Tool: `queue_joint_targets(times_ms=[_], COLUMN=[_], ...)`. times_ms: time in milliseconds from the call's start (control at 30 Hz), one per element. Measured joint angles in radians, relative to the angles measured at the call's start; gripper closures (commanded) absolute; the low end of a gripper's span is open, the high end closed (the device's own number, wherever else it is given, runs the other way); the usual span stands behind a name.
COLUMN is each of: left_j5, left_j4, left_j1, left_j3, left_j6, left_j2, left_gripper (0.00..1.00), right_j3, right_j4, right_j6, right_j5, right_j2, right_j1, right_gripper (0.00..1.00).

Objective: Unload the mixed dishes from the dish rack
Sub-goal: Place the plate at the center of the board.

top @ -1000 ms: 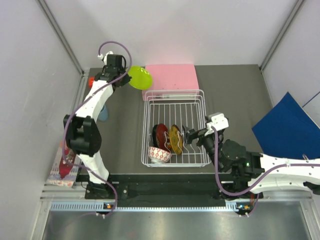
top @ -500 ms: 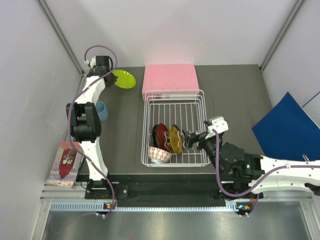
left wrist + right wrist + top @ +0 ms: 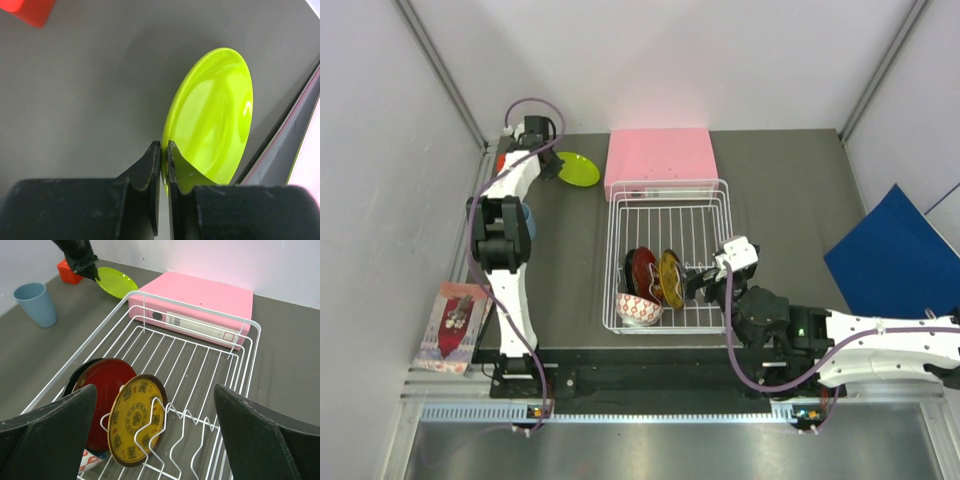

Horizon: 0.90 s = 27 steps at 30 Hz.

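Observation:
My left gripper (image 3: 552, 168) is shut on the rim of the lime green plate (image 3: 577, 169) at the table's far left; in the left wrist view the gripper (image 3: 163, 145) pinches the plate (image 3: 215, 115), which is low over the table. The white wire dish rack (image 3: 670, 186) holds the black-and-red plate (image 3: 642, 268), the yellow-amber plate (image 3: 670, 278) and the small patterned bowl (image 3: 638, 309). My right gripper (image 3: 695, 280) is open and empty above the rack's front right; in its own view (image 3: 155, 390) the yellow plate (image 3: 136, 420) and the red plate (image 3: 105, 385) stand between prongs. The light blue cup (image 3: 36, 304) stands left of the rack.
A flat pink box (image 3: 660, 155) lies against the rack's far side. A small red cube (image 3: 502, 160) sits at the far left corner beside the green plate. A blue sheet (image 3: 895, 255) leans at the right. A printed packet (image 3: 450, 325) lies off the table's left edge.
My left arm has swung the green plate left, away from the pink box, and lowered it, still tilted, near the table. My right gripper has moved a little left over the rack.

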Motion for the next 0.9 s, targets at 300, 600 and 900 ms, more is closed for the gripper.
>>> queue_joint_targets(times_ms=[300,600,900], left_j5=[-0.034,-0.045,-0.003], left_j4=[-0.089,-0.156,-0.162], left_j1=[0.000,0.022,-0.035], left_j3=[0.034,0.039,0.023], left_j6=[0.028,0.016,-0.028], left_j2=[0.000,-0.002,-0.179], left_gripper=[0.44,0.21,0.18], right_j3=[0.000,0.000,0.007], right_j4=[-0.001,-0.016,-0.048], right_j6=[0.003,0.024,0.023], right_j5=[-0.008,-0.015,-0.026], right_j2=[0.015,0.006,0.029], right_j1=[-0.004,-0.004,-0.004], right_gripper=[0.00,0.00,0.00])
